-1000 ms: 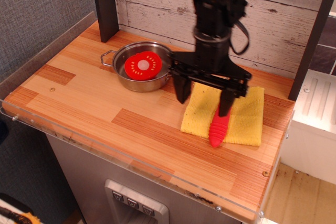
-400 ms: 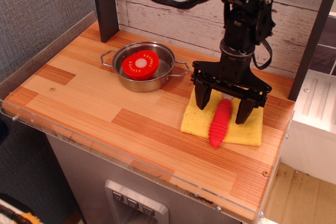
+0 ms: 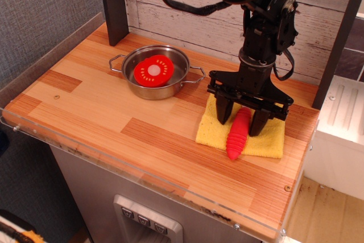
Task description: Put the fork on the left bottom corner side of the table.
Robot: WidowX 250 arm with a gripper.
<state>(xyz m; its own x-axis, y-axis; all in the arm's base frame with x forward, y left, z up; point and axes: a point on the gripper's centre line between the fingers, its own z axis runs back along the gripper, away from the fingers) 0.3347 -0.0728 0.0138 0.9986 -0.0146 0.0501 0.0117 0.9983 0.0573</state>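
Observation:
The fork [image 3: 236, 139] lies on a yellow cloth [image 3: 269, 140] at the right side of the table [image 3: 96, 109]. Its ribbed red handle points toward the front edge, and its grey head is hidden behind my gripper. My gripper [image 3: 242, 119] is down over the far part of the handle. One finger sits on each side, not yet against it, and the fork still rests on the cloth. The table's front left corner [image 3: 23, 119] is bare wood.
A steel pot [image 3: 132, 86] with a round red slice [image 3: 153, 71] in it stands at the back middle. A dark post [image 3: 114, 4] rises at the back left and another at the right edge [image 3: 335, 49]. A clear plastic rim [image 3: 125, 168] runs along the front edge.
My gripper moved right from beside the pot and came down over the fork. Its fingers have drawn in from wide open but are not yet against the handle. The fork has not moved.

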